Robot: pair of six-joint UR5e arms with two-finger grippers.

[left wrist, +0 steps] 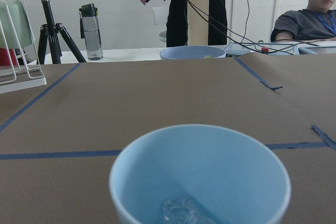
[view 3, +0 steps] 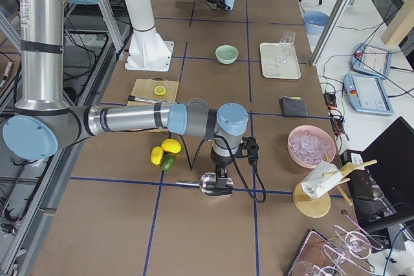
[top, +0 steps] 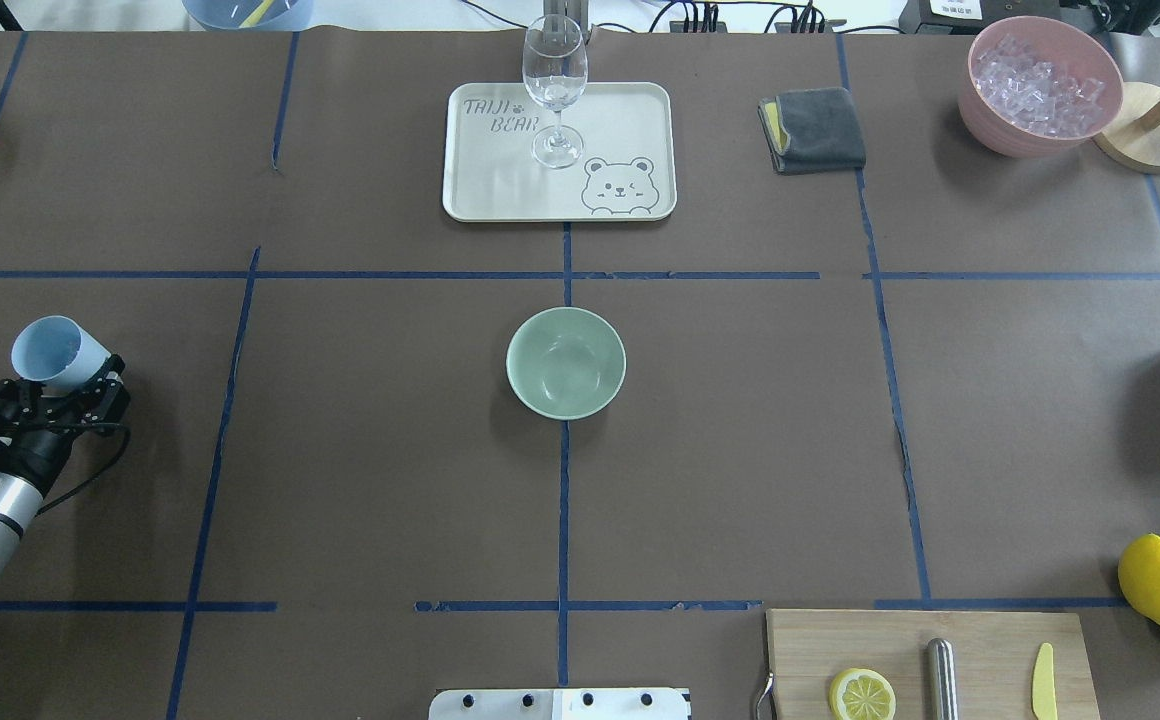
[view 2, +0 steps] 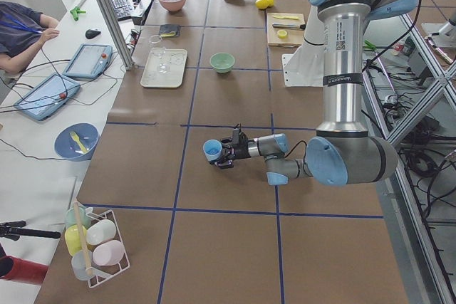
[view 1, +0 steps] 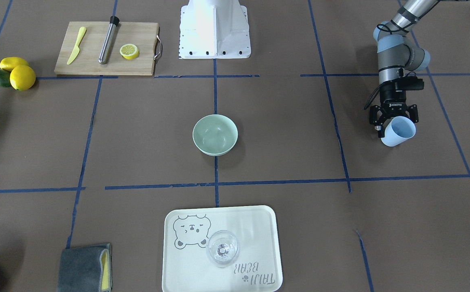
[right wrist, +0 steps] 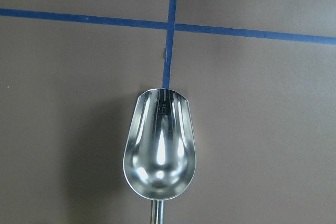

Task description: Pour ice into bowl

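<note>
The mint-green bowl (view 1: 214, 134) stands upright and empty at the table's middle, also in the overhead view (top: 566, 362). My left gripper (view 1: 395, 123) is still open around a light blue cup (view 1: 399, 132), which stands upright near the table's left end, far from the bowl. In the left wrist view the cup (left wrist: 199, 171) holds a clear ice cube (left wrist: 181, 212) at its bottom. My right gripper (view 3: 223, 184) hovers at a metal scoop (right wrist: 160, 145), which is empty. The right gripper is open.
A pink container of ice (top: 1040, 75) and a wooden stand (top: 1145, 140) are at the far right. A tray (top: 500, 190) bears a wine glass (top: 554, 80). There are also a grey cloth (top: 815, 130), a cutting board (top: 980, 640) with a lemon slice (top: 862, 694), and lemons (top: 1155, 578).
</note>
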